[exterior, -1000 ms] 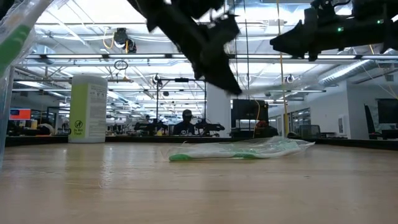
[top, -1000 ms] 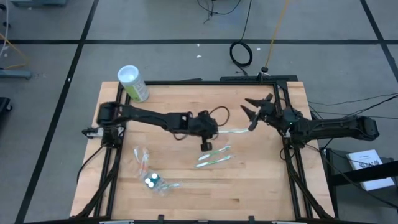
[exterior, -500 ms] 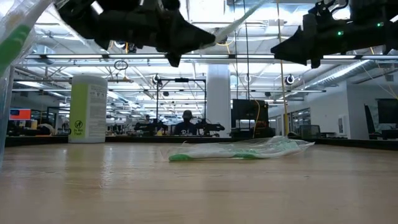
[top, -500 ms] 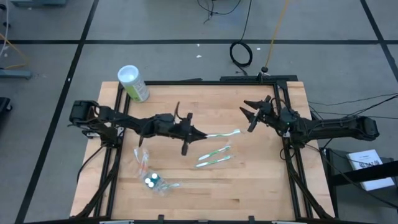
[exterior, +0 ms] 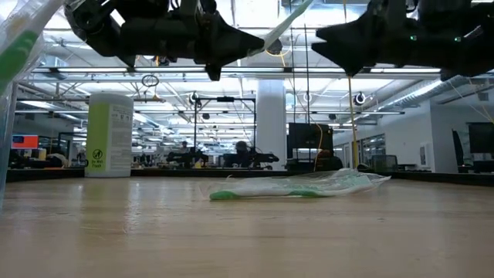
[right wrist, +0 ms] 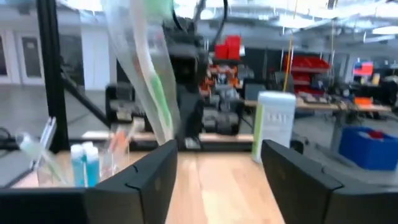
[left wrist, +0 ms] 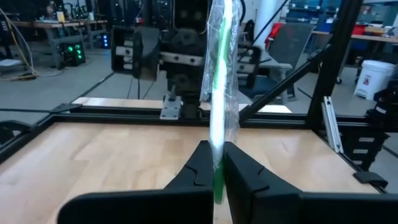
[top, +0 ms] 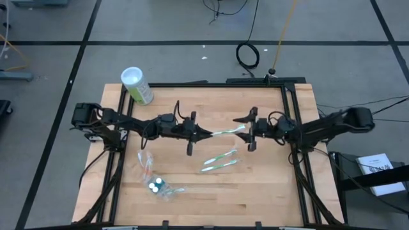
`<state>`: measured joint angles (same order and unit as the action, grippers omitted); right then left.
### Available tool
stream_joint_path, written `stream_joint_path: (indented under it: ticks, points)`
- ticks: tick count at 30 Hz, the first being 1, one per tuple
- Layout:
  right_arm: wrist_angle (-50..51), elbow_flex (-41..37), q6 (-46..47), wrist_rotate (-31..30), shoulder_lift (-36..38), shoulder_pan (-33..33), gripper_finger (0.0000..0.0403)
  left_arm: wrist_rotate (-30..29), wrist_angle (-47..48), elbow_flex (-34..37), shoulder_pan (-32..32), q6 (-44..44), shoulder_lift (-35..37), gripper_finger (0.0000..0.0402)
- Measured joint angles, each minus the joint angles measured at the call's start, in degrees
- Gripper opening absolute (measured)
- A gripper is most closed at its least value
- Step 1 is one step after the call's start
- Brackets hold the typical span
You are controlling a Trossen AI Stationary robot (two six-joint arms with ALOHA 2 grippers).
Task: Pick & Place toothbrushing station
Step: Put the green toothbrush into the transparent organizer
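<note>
A white toothbrush with green accents in a clear wrapper hangs level above the table's middle. My left gripper is shut on its left end. My right gripper is open, and the brush's free end reaches in between its fingers, close to one of them. Two more wrapped toothbrushes lie flat on the wood. A clear holder with white-capped blue tubes sits near the front left. My left gripper pinches the wrapped toothbrush near one end between its two fingers, which point level toward the table's right and lie along the brush. The brush sticks out past the fingertips, lifted clear of the table. My right gripper: whether a finger touches the wrapper, I cannot tell.
A green canister with a white lid stands at the far left corner. Another clear wrapper lies left of the holder. A black frame runs along the table's edges. Bare wood lies at the front right.
My left gripper has drawn back toward the table's left and tipped up from pointing down to level, lifting the toothbrush clear of the table. My right gripper has come toward the table's left until its fingers stand around the brush's free end.
</note>
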<state>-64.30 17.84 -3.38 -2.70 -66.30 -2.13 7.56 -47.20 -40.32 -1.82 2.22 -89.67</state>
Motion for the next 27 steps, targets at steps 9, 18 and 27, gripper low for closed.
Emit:
stream_joint_path:
  ticks: [9,18,27]
  points:
    - [-6.0,7.5,1.6,0.0,-10.1,3.7,0.0239,-0.3,0.0,0.0,-0.4,-0.2,0.0,0.0006]
    - [-6.1,10.0,0.3,0.0,-11.8,4.9,0.0169,-1.6,0.7,0.0,-0.4,-0.1,0.0,0.0006]
    - [-6.4,10.0,-0.3,0.0,-11.8,4.9,0.0056,-1.6,0.7,0.0,-0.4,-0.4,0.0,0.0007]
